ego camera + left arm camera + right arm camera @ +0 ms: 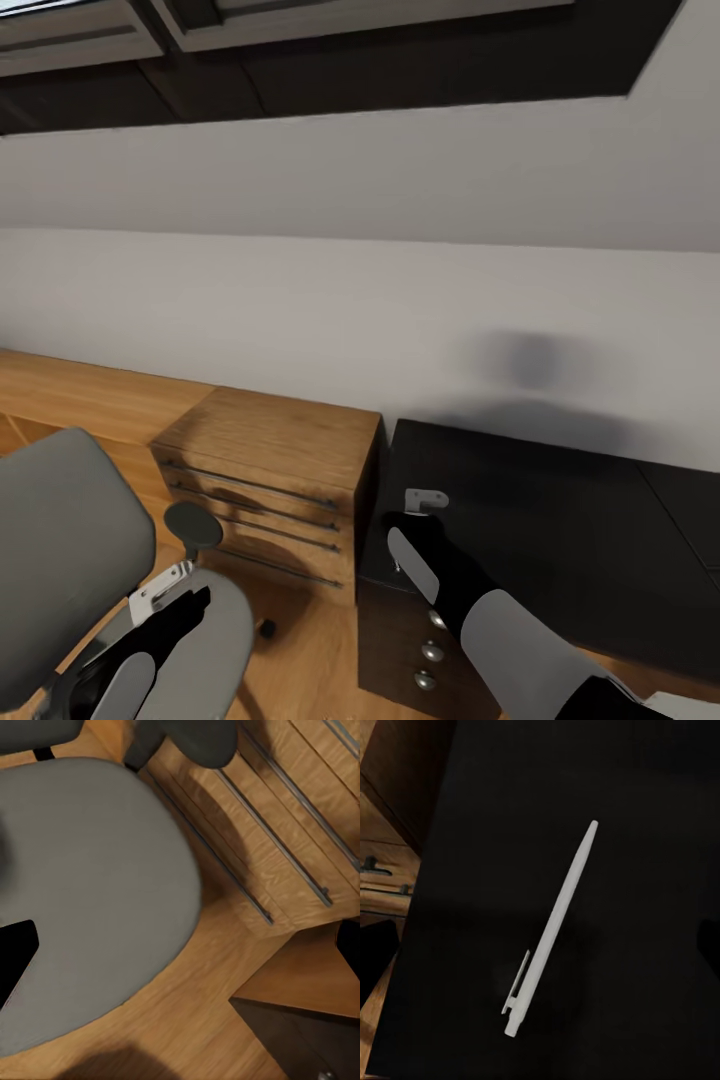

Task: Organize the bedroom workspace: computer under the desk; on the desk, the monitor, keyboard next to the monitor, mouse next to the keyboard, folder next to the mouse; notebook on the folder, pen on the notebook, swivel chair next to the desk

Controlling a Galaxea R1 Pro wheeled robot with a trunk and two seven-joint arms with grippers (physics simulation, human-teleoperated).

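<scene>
The right tool (425, 500), fingers spread and empty, hovers directly above the pen (552, 931) lying flat on the table (560, 520); the left tool's (165, 590) opening cannot be told.

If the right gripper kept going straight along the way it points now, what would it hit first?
Most likely the pen, which lies on the glossy black desk almost centred ahead of the right gripper. Just to either side, it would meet the desk top itself. The gap cannot be judged.

We see the desk (560, 520) with its glossy black top beside the oak drawer unit (270, 480). The pen (553, 926) lies flat on that top, near its edge.
</scene>
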